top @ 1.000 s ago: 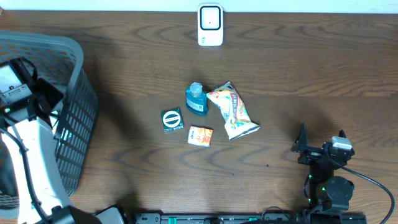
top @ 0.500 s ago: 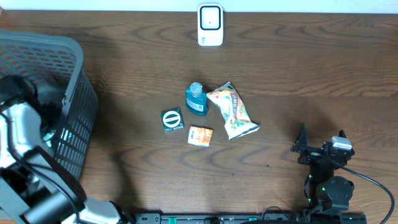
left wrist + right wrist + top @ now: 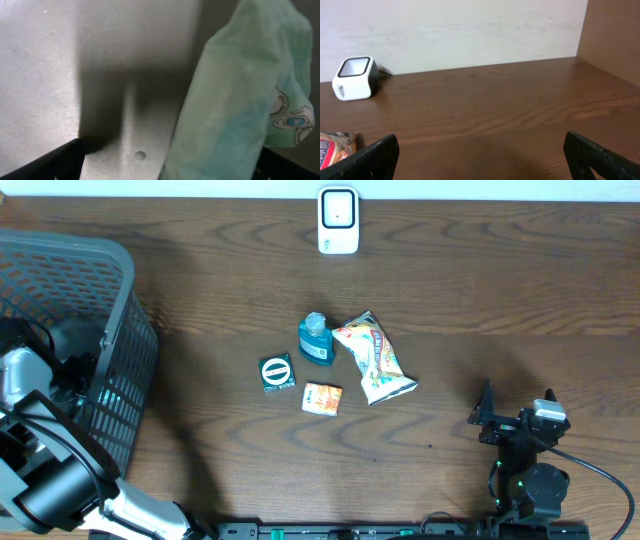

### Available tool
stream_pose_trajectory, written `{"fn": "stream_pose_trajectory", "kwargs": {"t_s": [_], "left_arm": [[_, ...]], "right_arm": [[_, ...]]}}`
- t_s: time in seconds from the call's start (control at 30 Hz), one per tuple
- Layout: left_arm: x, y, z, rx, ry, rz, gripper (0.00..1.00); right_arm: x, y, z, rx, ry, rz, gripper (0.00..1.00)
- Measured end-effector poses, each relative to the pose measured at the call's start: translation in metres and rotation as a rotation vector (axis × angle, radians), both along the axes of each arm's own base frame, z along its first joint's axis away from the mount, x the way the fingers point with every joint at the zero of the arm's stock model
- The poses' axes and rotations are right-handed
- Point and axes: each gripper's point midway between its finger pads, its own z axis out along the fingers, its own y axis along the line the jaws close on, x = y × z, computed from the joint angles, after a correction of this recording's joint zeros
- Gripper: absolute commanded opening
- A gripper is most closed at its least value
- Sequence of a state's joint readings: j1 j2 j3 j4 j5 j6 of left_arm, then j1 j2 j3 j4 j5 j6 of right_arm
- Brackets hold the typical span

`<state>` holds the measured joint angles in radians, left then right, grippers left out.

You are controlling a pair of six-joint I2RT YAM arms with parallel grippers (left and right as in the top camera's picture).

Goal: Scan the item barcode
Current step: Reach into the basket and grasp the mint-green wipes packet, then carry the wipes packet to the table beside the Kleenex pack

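Deep inside the grey basket (image 3: 125, 350), the left jaws gape beside a loose pale-green packet (image 3: 240, 100) (right jaws equally wide, empty, high over the surface), which a lifting finger could snag and drag out.

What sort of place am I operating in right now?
Probably a mock shop checkout station: a white box-shaped barcode scanner at the far edge of a brown wooden table, a grey plastic mesh basket on the left, and small goods mid-table, like a teal plastic bottle.
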<state>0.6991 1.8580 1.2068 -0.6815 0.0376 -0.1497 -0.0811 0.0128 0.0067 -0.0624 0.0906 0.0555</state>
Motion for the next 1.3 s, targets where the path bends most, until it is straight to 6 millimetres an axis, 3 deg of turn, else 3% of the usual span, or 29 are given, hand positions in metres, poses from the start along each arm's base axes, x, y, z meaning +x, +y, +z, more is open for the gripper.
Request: {"fn": "stream_pose_trajectory", "kwargs": {"t_s": [0.1, 0.2, 0.27, 0.33, 0.43, 0.53, 0.67, 0.77, 0.87, 0.97, 1.0, 1.03, 1.13, 1.2, 1.3], "left_arm": [[0.002, -0.003, 0.000, -0.003, -0.003, -0.010, 0.40], [0.002, -0.004, 0.002, 0.003, 0.003, -0.018, 0.23], [0.000, -0.005, 0.005, 0.000, 0.005, -0.022, 0.14], [-0.002, -0.005, 0.011, 0.006, 0.000, -0.024, 0.11], [0.001, -0.004, 0.038, 0.049, -0.052, -0.025, 0.08], [0.008, 0.002, 0.088, 0.141, -0.169, -0.004, 0.08], [0.017, 0.009, 0.198, 0.299, -0.451, 0.110, 0.08], [0.018, -0.012, 0.278, 0.308, -0.737, 0.177, 0.08], [0.025, -0.067, 0.358, 0.203, -1.071, 0.064, 0.08], [0.026, -0.156, 0.403, -0.010, -1.253, -0.195, 0.08], [0.025, -0.177, 0.406, -0.064, -1.265, -0.254, 0.08], [0.019, -0.216, 0.411, -0.170, -1.277, -0.372, 0.08], [0.001, -0.296, 0.406, -0.360, -1.237, -0.627, 0.08], [-0.018, -0.341, 0.388, -0.464, -1.150, -0.776, 0.08], [-0.046, -0.387, 0.344, -0.532, -0.951, -0.937, 0.08]], "right_arm": [[0.000, 0.000, 0.000, 0.000, 0.000, 0.000, 0.99], [0.000, 0.000, 0.000, 0.000, 0.000, 0.000, 0.99], [0.000, 0.000, 0.000, 0.000, 0.000, 0.000, 0.99], [0.000, 0.000, 0.000, 0.000, 0.000, 0.000, 0.99], [0.000, 0.000, 0.000, 0.000, 0.000, 0.000, 0.99], [0.000, 0.000, 0.000, 0.000, 0.000, 0.000, 0.99], [0.000, 0.000, 0.000, 0.000, 0.000, 0.000, 0.99], [0.000, 0.000, 0.000, 0.000, 0.000, 0.000, 0.99], [0.000, 0.000, 0.000, 0.000, 0.000, 0.000, 0.99], [0.000, 0.000, 0.000, 0.000, 0.000, 0.000, 0.99], [0.000, 0.000, 0.000, 0.000, 0.000, 0.000, 0.99], [0.000, 0.000, 0.000, 0.000, 0.000, 0.000, 0.99], [0.000, 0.000, 0.000, 0.000, 0.000, 0.000, 0.99], [0.000, 0.000, 0.000, 0.000, 0.000, 0.000, 0.99], [0.000, 0.000, 0.000, 0.000, 0.000, 0.001, 0.99]]}}
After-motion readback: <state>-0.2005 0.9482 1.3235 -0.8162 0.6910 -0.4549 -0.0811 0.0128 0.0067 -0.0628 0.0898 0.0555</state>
